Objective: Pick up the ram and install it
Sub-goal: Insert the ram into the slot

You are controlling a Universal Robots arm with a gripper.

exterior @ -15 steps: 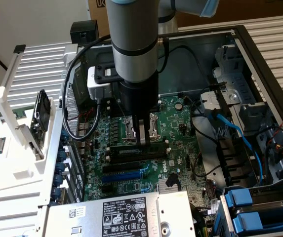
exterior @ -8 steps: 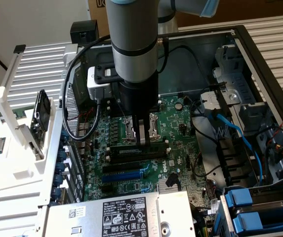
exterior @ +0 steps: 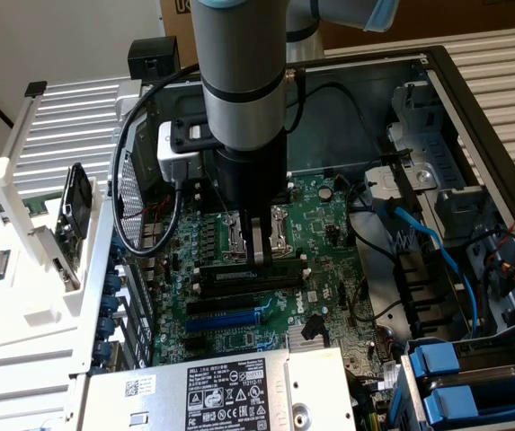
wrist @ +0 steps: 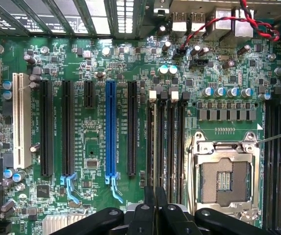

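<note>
Gripper [wrist: 155, 196] was pinched narrow, seemingly on ram [exterior: 232, 273], which stood in one of the memory slots [wrist: 172, 142] at exterior view's centre, below processor socket [exterior: 286, 235]. Install step in hand; seating unclear. Called for straight-down press, stick in line with slot.

One arm [exterior: 239, 72] is carrying one gripper [wrist: 155, 191]. Four narrow memory slots [wrist: 172, 142] are running out straight ahead of the gripper, and one open processor socket [wrist: 223, 178] is sitting just beside it. On the gripper's other side, three long black slots [wrist: 46, 127], one short black slot [wrist: 89, 94], one blue slot [wrist: 111, 132] and one white slot [wrist: 21, 120] are lying. Two blue drive caddies [exterior: 437, 359] are sitting well apart from it.
</note>
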